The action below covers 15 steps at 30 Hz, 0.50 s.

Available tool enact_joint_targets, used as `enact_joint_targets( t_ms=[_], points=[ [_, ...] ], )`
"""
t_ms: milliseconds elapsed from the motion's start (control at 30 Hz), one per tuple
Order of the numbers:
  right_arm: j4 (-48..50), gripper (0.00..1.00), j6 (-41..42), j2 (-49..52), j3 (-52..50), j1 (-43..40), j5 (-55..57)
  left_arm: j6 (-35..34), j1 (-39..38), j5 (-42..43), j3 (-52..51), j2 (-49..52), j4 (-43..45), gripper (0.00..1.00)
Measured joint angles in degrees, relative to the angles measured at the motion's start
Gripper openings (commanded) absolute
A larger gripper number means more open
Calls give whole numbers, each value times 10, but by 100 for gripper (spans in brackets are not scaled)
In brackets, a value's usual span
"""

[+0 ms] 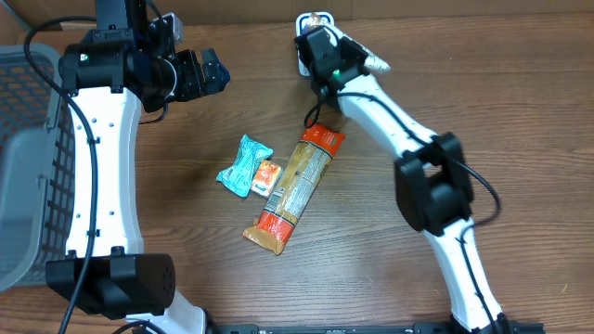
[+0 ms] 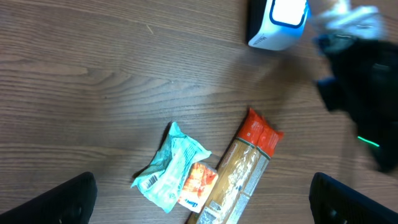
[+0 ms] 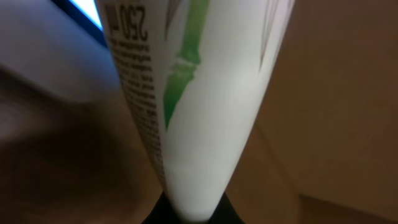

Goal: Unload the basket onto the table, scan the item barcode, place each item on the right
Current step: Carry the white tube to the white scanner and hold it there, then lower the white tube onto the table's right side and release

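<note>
Right jaws clamped on the white tube (image 3: pixel 199 124), which sits just beside the scanner (image 2: pixel 278 22) at the back of the bench (image 1: pixel 483 83). Left jaws wide open, empty. Barcode not visible; now carry the tube away from the scanner, to the right.

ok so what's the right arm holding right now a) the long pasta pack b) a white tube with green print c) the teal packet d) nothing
b, the right wrist view shows the white tube with green print pinched in the right jaws, while the pasta pack and the teal packet lie loose on the table
</note>
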Motion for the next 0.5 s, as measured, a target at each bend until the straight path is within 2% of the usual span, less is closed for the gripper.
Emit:
enact_joint_targets(
  t_ms=[200, 333, 400, 500],
  points=[
    [-239, 4, 166, -210, 4, -35, -249, 0, 0, 0, 0, 0, 0, 100],
    [-389, 4, 230, -317, 29, -141, -450, 0, 0, 0, 0, 0, 0, 100],
    [-421, 4, 249, -335, 17, -209, -522, 0, 0, 0, 0, 0, 0, 100],
    [-403, 4, 266, -322, -54, -292, -595, 0, 0, 0, 0, 0, 0, 100]
  ],
)
